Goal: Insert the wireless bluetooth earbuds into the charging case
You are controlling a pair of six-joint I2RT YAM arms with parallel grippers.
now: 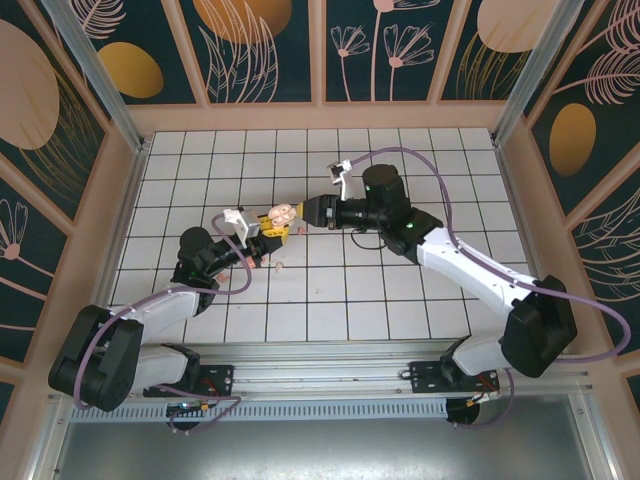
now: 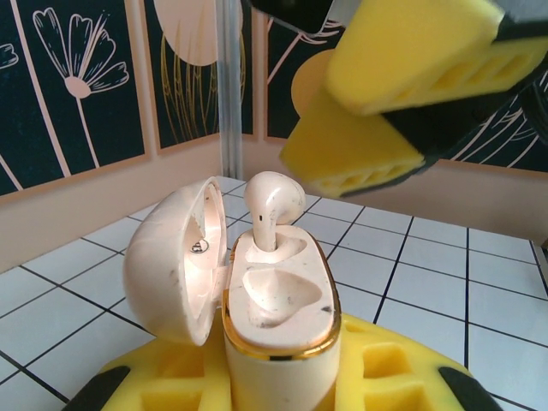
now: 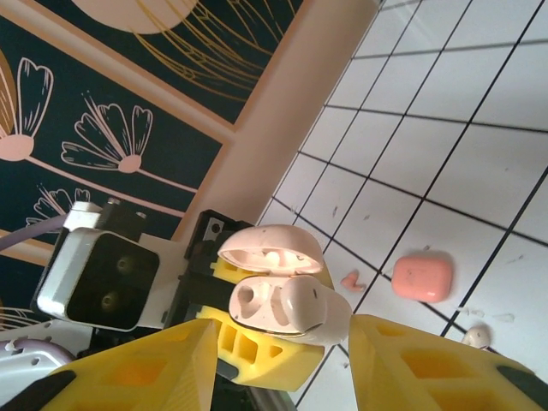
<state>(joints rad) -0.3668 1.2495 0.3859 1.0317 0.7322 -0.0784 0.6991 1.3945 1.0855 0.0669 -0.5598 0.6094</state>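
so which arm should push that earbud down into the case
Right, likely. The left gripper is shut on the open case, holding it up. The right gripper is open, close over the earbud standing in its slot.

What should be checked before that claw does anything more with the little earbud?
1. Cream oval gold-rimmed charging case held by left claw: ok.
2. Case's hinged lid open: ok.
3. White stemmed earbud fully seated: not ok, it stands tall in the far slot.
4. Near slot free: ok.
5. Right claw open around the earbud: not ok, the earbud is not between its fingers; touching it: cannot tell.
6. Small white piece on the tiled table, maybe the second earbud, reachable: cannot tell.
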